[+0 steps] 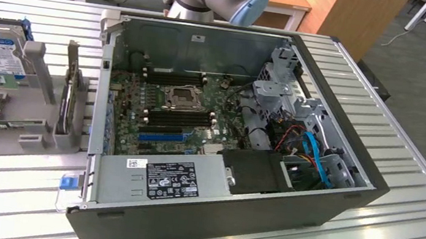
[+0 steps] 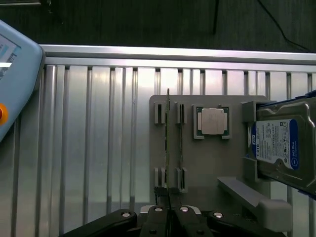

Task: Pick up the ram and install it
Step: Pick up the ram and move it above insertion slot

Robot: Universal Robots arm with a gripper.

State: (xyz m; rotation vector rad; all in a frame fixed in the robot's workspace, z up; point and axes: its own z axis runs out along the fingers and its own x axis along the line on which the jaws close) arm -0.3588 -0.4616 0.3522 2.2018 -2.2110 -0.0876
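1. Jaws sit nearest the wrist camera, pressed together with the ram between them and in line with one end of the ram (image 2: pixel 168 143).
2. Ram hangs from the jaws above the grey holder (image 2: pixel 207 168) on the table (image 2: pixel 98 148). It is clear of the slot at both ends and already lifted. The processor chip (image 2: pixel 213 121) lies just beside it, with the hard drive (image 2: pixel 284 145) beyond.
3. Risk: with the jaws closed on the ram, a descent here could strike its lower edge on the holder. That could bend the board or wedge it in the slot posts.
4. Risk: a second slot runs just beside the ram, and whether it is filled cannot be told. A low sideways move may catch its posts.
5. Risk: a grip near one end only may let the ram pivot or cock in the jaws when moved.
6. Risk at install: the memory slots (image 1: pixel 181 115) sit deep inside the computer case (image 1: pixel 264 231), just beside the processor socket (image 1: pixel 181 97) and near the cables (image 1: pixel 319 161). A tilted or reversed ram probably would not seat, and pressing could damage a slot.
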